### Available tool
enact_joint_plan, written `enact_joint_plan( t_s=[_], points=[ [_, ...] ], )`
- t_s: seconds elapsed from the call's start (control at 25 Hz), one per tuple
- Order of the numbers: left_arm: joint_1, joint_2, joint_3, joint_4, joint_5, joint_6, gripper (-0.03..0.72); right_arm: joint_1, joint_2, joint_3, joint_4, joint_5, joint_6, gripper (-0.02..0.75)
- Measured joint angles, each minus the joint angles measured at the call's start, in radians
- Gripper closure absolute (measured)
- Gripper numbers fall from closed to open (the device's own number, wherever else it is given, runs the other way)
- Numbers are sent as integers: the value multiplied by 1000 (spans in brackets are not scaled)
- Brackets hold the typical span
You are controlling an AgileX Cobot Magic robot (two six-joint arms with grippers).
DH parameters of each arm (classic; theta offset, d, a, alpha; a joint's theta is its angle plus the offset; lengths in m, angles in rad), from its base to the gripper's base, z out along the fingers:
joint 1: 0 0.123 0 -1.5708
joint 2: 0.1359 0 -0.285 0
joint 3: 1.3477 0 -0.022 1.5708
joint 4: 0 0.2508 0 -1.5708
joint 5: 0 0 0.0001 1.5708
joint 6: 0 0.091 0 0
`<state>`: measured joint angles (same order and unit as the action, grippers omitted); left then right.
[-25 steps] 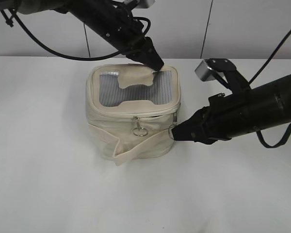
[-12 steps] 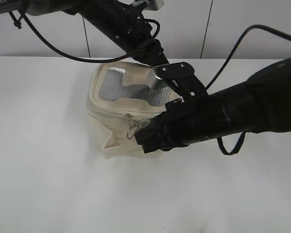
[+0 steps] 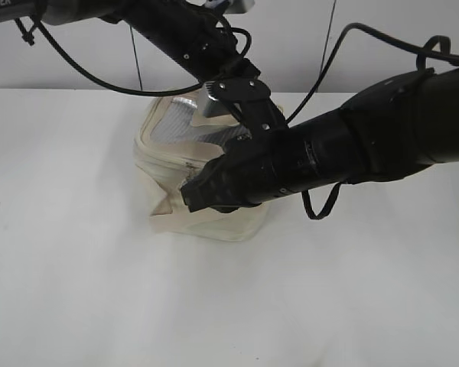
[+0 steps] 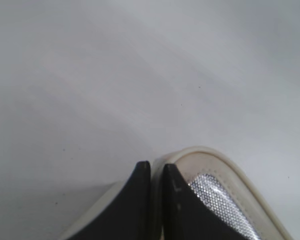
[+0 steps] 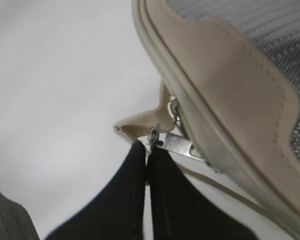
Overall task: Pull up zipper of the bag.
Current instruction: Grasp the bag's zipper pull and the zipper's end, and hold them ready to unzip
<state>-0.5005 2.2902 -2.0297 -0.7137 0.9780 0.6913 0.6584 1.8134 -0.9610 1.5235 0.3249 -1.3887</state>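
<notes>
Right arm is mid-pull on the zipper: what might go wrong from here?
1. The right gripper pinches only the tip of the silver pull, so it may slip off.
2. The bag looks tilted and crumpled; the left gripper holds just the lid edge, so the bag may drag along rather than the zipper running.

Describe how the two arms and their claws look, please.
Both arms are black and bulky, with loose black cables looping behind them. The left claw and the right claw have matte black, wedge-shaped fingers tapering to narrow tips. A silver-grey block sits by the wrists. White lettering marks the left arm.
</notes>
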Motion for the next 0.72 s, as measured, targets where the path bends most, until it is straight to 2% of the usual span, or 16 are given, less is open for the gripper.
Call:
enact_joint_plan(
  t_s=[0.24,0.36,0.72],
  points=[
    [1,0,0,3,-11,-30,659,0,3,-4,1,0,1,729],
    [1,0,0,2,-21,-64,659,0,3,-6,-13,-6,67,729],
    [1,0,6,0,-89,-189,659,0,-6,-13,-251,-40,435,729]
  ],
)
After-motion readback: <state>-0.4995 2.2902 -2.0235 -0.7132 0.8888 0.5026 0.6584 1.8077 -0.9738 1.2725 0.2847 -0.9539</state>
